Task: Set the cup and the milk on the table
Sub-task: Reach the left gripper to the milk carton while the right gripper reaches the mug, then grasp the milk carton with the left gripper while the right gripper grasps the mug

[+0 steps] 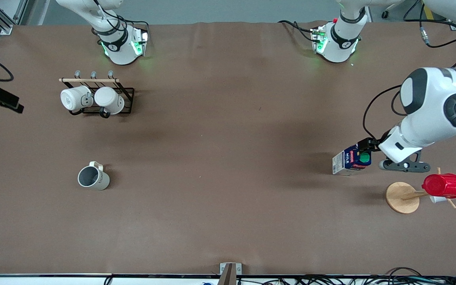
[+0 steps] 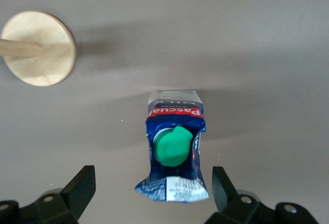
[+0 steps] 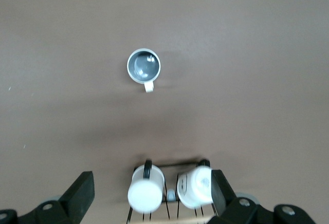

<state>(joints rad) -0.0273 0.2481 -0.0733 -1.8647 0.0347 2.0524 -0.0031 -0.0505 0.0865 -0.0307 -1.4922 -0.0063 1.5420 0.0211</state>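
Front view shows you the dark-blue green-capped milk carton (image 1: 348, 160) standing on the brown desk (image 1: 228, 178) under the wide left pincer (image 2: 154, 193); the right pincer (image 3: 153, 196), wide, hangs above the black mug rack (image 1: 107, 103), cream-beige cup (image 1: 92, 177) nearer the camera

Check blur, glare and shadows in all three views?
Front view: even light, soft shadows beside the cup and milk, green LED glow at both bases. Left wrist view: milk sharp, faint shadow bands on the table. Right wrist view: white mugs blurred, small glint inside the cup.

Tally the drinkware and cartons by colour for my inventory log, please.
White mugs on the black rack: 2
Cream cup: 1
Red cup on the wooden stand: 1
White cup on the wooden stand: 1
Blue milk carton: 1
Total: 6
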